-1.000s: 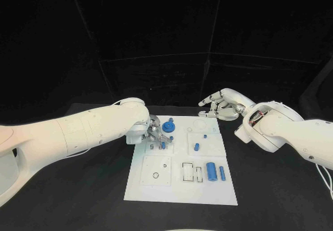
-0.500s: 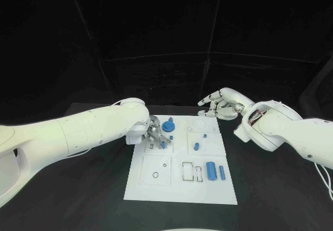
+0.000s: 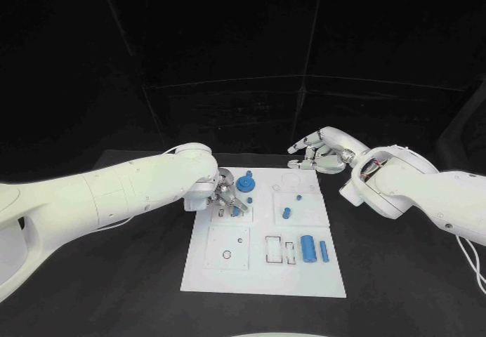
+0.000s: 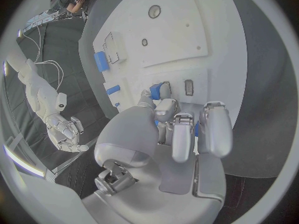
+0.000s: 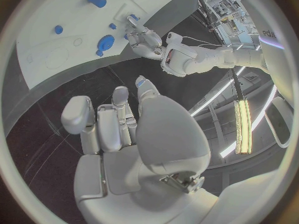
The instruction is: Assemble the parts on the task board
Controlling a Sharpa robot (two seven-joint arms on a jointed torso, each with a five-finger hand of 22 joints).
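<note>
The white task board point(image 3: 261, 270) lies in the middle of the table. My left hand point(image 3: 213, 196) hangs over the board's far left part, and its fingers point(image 4: 187, 134) curl round a small blue part point(image 3: 236, 208) that peeks out between them point(image 4: 163, 90). A round blue piece point(image 3: 246, 185) stands just beyond it. Two small blue pegs point(image 3: 288, 213) stand in the far right panel. A blue cylinder point(image 3: 307, 249) and a thinner blue peg point(image 3: 324, 252) lie at the near right. My right hand point(image 3: 322, 156) hovers behind the board's far right corner, fingers point(image 5: 118, 119) apart and holding nothing.
Cut-out slots point(image 3: 274, 250) and small holes point(image 3: 230, 254) mark the board's near panels. Black table point(image 3: 405, 281) surrounds the board. My left forearm point(image 3: 112, 193) reaches in low over the table's left side. The right wrist view catches the left hand point(image 5: 144, 37) over the board point(image 5: 50, 10).
My right hand has stayed still behind the board. The left hand stays in place with the blue part.
</note>
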